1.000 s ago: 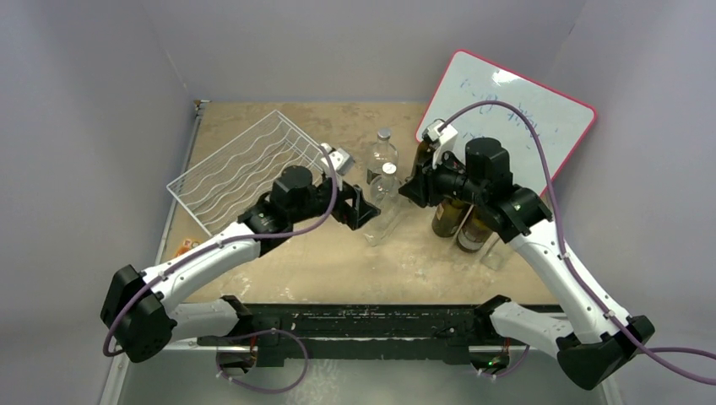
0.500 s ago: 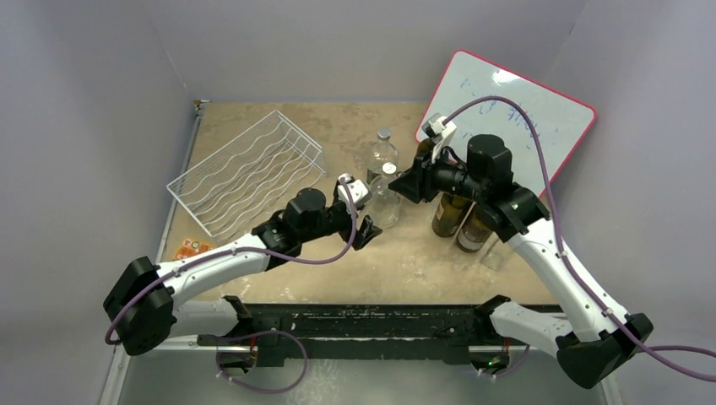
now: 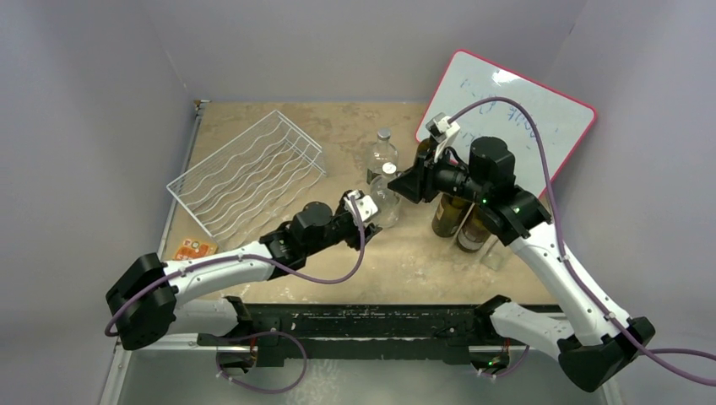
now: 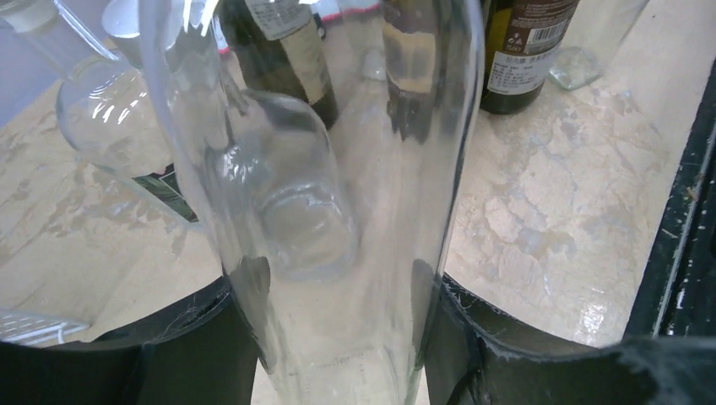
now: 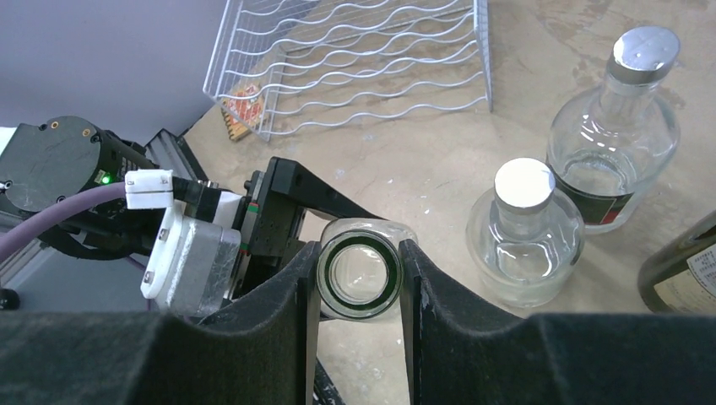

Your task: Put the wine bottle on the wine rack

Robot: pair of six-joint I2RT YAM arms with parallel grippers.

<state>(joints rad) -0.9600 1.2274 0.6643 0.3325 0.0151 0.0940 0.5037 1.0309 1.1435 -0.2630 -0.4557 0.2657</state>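
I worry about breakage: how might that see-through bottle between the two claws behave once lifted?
The clear bottle looks like smooth glass, so probably slippery and breakable if dropped. It appears empty and uncapped, so likely light for its size. Being round, it could roll if laid on the table.

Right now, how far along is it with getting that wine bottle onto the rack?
Done: the clear wine bottle is grasped. In hand: the left gripper clamps its body and the right gripper pinches its mouth. Left: the wine rack holds nothing, so the bottle has yet to be carried over and laid in a groove.
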